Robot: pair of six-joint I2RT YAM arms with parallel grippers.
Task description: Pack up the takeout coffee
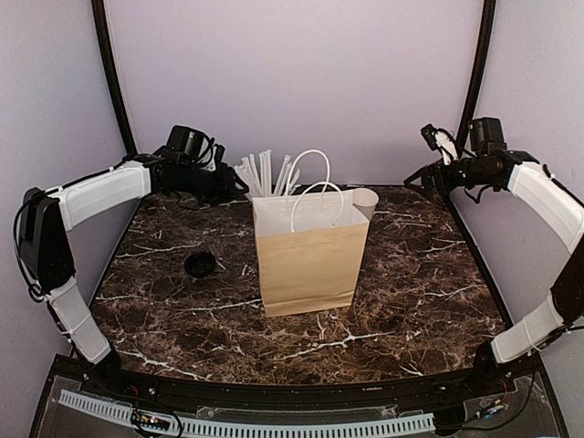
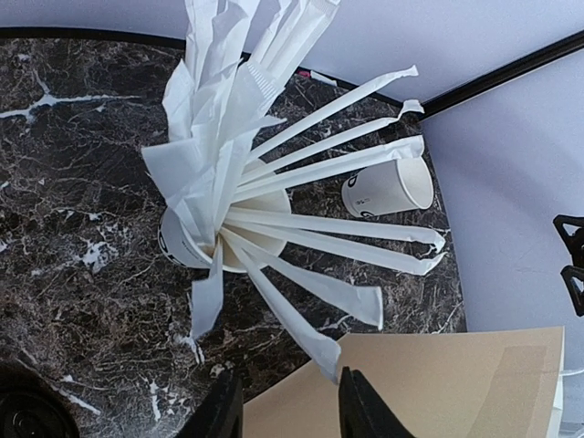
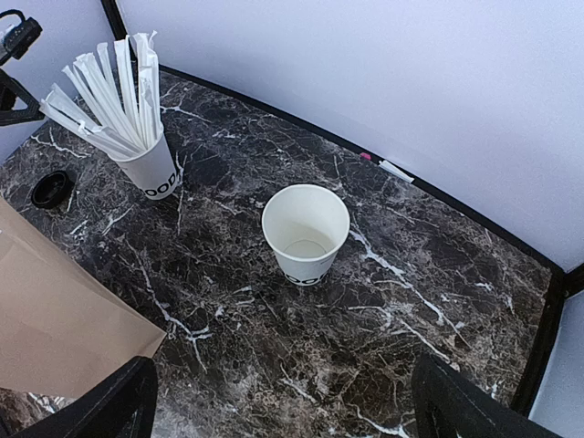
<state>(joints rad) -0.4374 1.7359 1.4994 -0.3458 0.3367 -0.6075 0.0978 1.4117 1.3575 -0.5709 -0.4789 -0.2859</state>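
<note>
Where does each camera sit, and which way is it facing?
Top external: above and behind the bases, facing down over the table and paper bag; left arm and right arm show.
Left wrist: above the straw cup, facing down; left pincer at the bottom edge.
Right wrist: near the back right, tilted down at the open white cup; right pincer, open.
Shared: both wrist views catch the straw cup, paper bag and black lid.

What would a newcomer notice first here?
A brown bag stands mid-table, handles up. Behind it stand a straw cup, left, bristling with wrapped straws, and an open cup, right. A black lid lies alone left of the bag.
</note>
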